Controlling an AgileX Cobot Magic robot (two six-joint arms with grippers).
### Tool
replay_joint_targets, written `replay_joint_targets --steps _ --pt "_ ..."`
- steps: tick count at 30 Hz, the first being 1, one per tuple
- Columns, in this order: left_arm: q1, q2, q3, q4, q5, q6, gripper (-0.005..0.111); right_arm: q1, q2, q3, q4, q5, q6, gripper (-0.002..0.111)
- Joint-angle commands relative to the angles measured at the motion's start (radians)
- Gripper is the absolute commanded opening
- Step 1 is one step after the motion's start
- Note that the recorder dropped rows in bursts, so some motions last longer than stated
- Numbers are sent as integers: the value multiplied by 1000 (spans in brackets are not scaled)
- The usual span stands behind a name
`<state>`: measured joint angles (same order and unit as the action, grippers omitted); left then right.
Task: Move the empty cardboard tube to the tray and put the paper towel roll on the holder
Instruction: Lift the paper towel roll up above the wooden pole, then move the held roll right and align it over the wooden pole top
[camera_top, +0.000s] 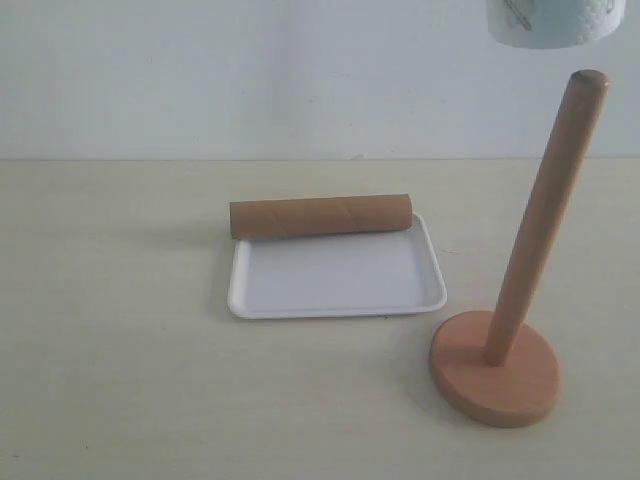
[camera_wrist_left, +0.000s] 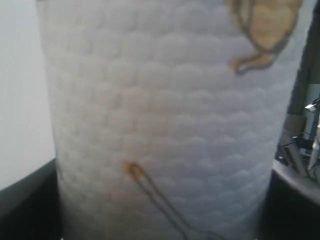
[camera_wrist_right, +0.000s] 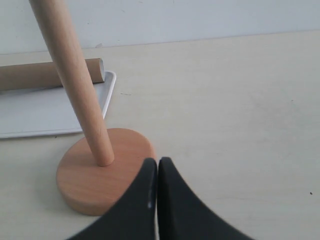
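White printed paper towel roll (camera_top: 553, 22) above wooden holder (camera_top: 540, 230)
My left gripper (camera_wrist_left: 160, 215) clasps it wide; right gripper (camera_wrist_right: 157, 164), closed empty, near holder's base.

Pale table (camera_top: 120, 380), white wall (camera_top: 250, 70)

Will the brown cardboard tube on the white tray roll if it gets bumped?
Probably. The long brown cardboard tube is round and lies on its side, so a nudge would likely roll it. It rests at the far edge of the shallow white tray, whose low rim may not stop it.
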<state>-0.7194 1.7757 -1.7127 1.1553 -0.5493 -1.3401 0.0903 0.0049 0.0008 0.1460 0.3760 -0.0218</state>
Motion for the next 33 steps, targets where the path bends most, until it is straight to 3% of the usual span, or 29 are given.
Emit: replay_joint_targets --steps 1,10,22,33 --pt "0 -16 -2 -4 -72 -52 4 -7 -5 -1 0 -6 -1 0" --pt "-2 -19 -2 157 -82 -166 4 -7 -5 -1 0 -6 -1 0" --pt "-4 11 -3 73 -86 -126 4 -7 -5 -1 0 -6 -1 0" --pt "-49 47 -3 77 -81 -46 4 -7 -5 -1 0 -6 -1 0"
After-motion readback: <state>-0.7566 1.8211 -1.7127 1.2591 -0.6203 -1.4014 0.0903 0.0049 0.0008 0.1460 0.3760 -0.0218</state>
